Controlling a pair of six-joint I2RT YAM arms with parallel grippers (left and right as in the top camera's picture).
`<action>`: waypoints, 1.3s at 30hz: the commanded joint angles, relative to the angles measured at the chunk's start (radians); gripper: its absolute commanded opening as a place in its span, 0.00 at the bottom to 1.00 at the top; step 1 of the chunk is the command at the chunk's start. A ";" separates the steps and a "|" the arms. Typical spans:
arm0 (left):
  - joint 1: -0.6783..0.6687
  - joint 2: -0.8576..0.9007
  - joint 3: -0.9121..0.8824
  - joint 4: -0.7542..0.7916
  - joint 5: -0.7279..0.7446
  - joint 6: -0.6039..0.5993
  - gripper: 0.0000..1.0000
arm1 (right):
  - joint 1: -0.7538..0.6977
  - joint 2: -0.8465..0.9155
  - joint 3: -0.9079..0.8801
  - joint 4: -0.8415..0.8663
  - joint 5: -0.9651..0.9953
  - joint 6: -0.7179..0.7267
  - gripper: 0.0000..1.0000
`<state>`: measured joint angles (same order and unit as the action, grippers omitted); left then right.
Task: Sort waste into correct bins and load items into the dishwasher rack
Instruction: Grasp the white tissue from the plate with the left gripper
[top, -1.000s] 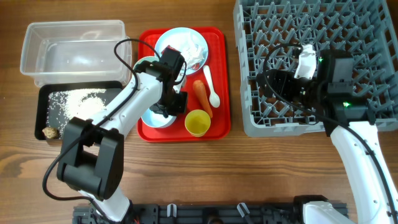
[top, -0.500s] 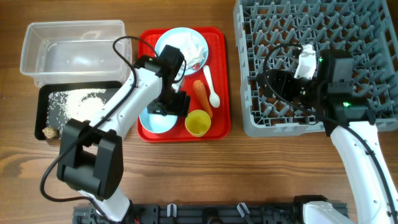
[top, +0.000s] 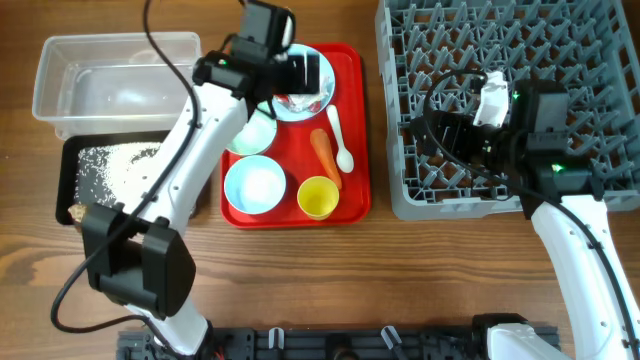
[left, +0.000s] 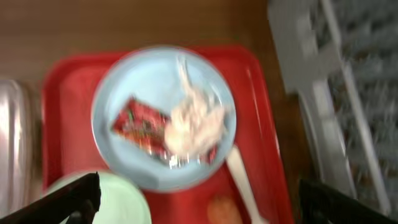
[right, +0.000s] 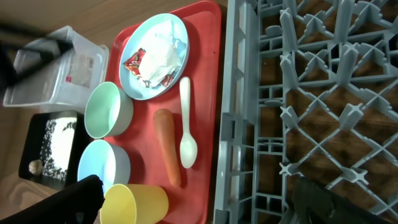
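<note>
Rice (top: 125, 165) in black tray (top: 60, 180); wrapper (right: 134, 62), tissue (right: 158, 53), carrot (top: 324, 150) unsorted; rack (top: 560, 40) bare; left end effector (left: 200, 198), right end effector (right: 199, 199) both released.

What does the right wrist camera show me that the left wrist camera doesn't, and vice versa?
Right wrist only: the yellow cup, the blue bowl, and the black tray with rice and a brown lump. Left wrist only: no extra item, just a closer, blurred look at the plate. Both: plate with red wrapper and tissue, spoon, carrot, mint bowl, red tray, rack.
</note>
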<state>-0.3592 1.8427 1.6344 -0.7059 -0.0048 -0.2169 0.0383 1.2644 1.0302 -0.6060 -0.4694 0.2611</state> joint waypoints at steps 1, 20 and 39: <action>0.038 0.108 0.016 0.134 -0.039 -0.028 1.00 | 0.003 0.013 0.008 0.000 0.011 0.001 0.99; 0.036 0.385 0.016 0.224 -0.038 -0.048 1.00 | 0.003 0.013 0.008 -0.002 0.010 0.028 0.99; 0.036 0.430 0.016 0.288 -0.031 0.003 0.04 | 0.003 0.013 0.008 -0.002 0.010 0.027 0.99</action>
<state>-0.3222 2.2490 1.6489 -0.4332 -0.0357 -0.2214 0.0383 1.2648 1.0302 -0.6064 -0.4694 0.2764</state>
